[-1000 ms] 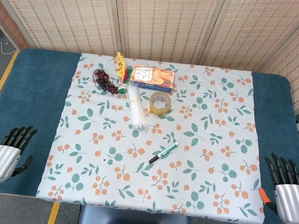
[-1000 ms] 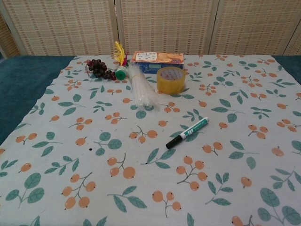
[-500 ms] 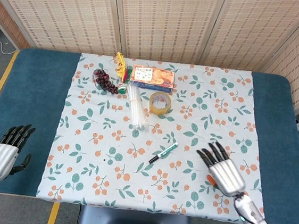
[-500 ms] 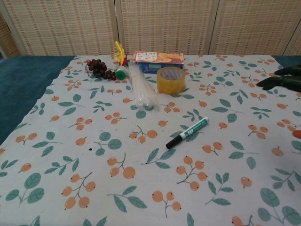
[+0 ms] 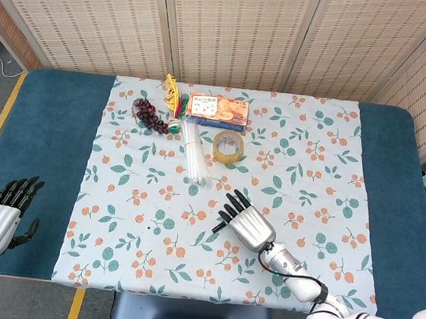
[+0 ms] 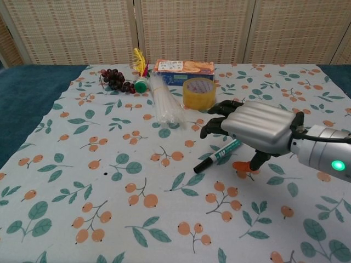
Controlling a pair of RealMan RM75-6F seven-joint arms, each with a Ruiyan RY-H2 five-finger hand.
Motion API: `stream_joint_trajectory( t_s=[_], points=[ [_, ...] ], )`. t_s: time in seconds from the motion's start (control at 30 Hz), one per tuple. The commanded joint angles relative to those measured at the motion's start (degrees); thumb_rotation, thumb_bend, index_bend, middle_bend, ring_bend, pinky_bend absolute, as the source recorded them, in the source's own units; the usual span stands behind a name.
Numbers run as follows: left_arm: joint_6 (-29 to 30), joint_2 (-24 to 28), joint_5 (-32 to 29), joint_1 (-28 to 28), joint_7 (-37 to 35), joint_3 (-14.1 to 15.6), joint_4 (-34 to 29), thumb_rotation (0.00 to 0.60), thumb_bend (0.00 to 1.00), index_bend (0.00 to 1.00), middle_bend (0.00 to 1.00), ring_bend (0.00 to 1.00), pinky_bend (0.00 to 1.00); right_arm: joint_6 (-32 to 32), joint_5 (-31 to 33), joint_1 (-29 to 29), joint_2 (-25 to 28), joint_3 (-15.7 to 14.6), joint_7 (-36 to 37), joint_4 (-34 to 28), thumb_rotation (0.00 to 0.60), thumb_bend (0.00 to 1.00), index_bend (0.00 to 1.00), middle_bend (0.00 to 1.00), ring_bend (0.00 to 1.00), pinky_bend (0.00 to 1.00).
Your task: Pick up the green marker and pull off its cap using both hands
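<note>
Right hand (image 6: 253, 129), fingers apart, above green marker (image 6: 218, 155); tape roll (image 6: 198, 93) and straw bundle (image 6: 166, 106) just beyond.

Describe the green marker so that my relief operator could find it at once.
On the floral tablecloth, look near the middle, under the right hand hovering there. The slim green marker with a black cap lies flat and diagonal, alone, nearer the robot than the roll of clear tape.

The right hand (image 6: 249, 130) has swung in over the green marker (image 6: 218, 155).
</note>
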Motion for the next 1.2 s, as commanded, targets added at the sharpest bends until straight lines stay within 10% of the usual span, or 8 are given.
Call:
stream_joint_trajectory(
  t_s=[0.03,1.2],
  points=[
    [0.06,0.0,0.09,-0.02,-0.06,-0.02,-0.01,0.6,0.48,0.0,0.0,0.0,0.08,-0.88,1.84,1.33,-1.95,0.53,-1.6,2.67,0.6,0.22,0.24,0.21,0.0,0.0],
    [-1.04,0.01,-1.18,-0.45,-0.65,-0.5,0.4,0.6,0.48,0.0,0.0,0.0,0.08,1.99,5.67,4.87,-9.73,-1.96,0.08,15.9,0.6,0.27,0.58,0.43,0.11,0.0]
  ],
)
